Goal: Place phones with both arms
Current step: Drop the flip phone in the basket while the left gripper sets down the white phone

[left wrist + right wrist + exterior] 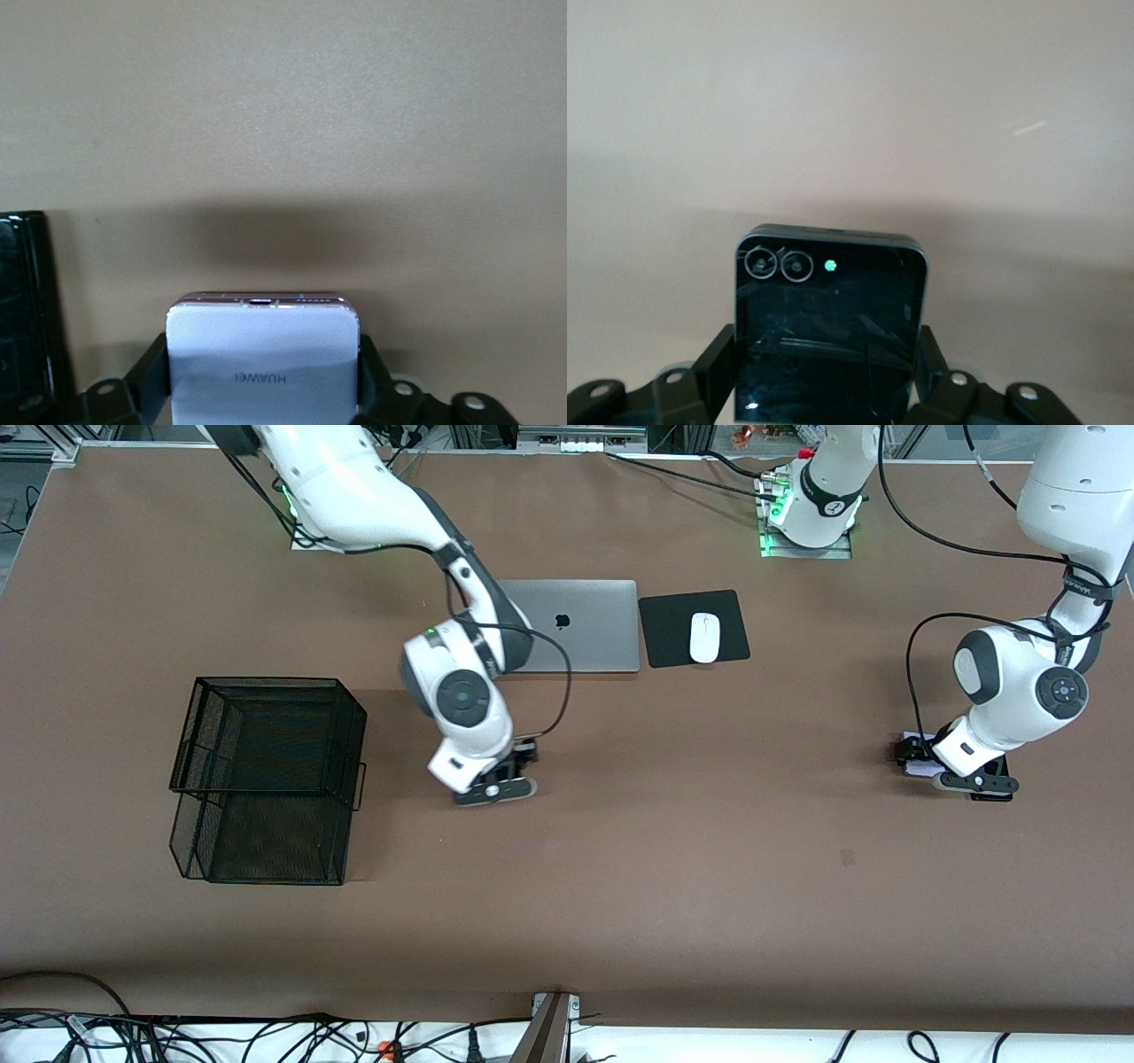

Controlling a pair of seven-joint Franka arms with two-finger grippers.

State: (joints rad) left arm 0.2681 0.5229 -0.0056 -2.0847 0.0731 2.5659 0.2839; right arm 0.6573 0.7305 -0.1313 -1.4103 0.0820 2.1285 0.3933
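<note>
Left end effector (262,403) clasps a matte white squarish phone (262,363); right end effector (824,390) clamps a glossy black squarish phone (828,328), both nearer the front camera than the aluminium laptop (580,624).

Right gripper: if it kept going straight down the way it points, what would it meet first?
The right gripper points down with its fingers shut on the small black phone. Straight on, phone and fingertips would likely meet only the brown table, though their height above it is unclear.
</note>
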